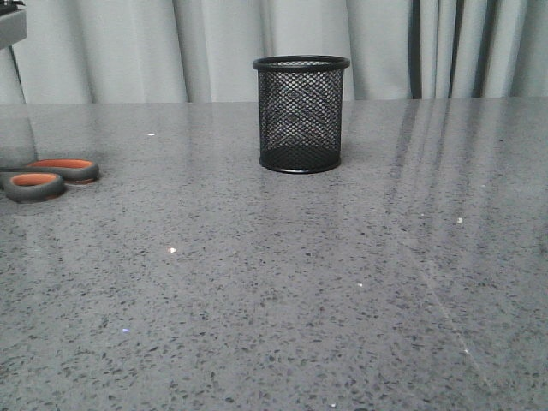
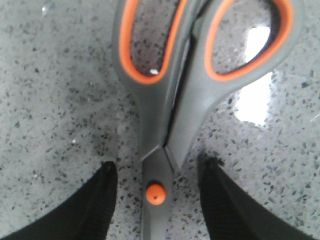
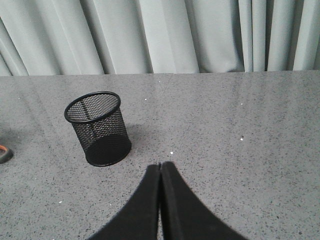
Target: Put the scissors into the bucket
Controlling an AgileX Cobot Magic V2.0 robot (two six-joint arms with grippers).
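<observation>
The left gripper [image 2: 157, 200] is spread wide, one dark finger [image 2: 102, 200] on each side of the scissors [image 2: 170, 100] near the orange pivot screw [image 2: 156, 193]. Bare table shows between each finger and the metal, so the fingers do not touch the scissors; nothing is held. The scissors lie flat on the grey speckled table [image 2: 60, 100], blades closed, with the two grey loops lined in orange pointing away from the wrist. The blades run out of the wrist view under the gripper.

In the front view the scissors [image 1: 47, 177] sit at the far left edge of the table [image 1: 274, 300], only the handle loops showing. Part of the left arm shows at the top left corner of that view.

The bucket [image 1: 300, 114] stands upright toward the back middle of the table, well apart from the scissors. Through its mesh, nothing shows inside.

The right gripper [image 3: 160, 170] has its two black fingers pressed together, tip to tip, with nothing between them. It hangs above bare table, near the bucket [image 3: 98, 128] but not touching it. At the edge of that view a sliver of an orange-lined handle [image 3: 4, 153] is just visible.
</observation>
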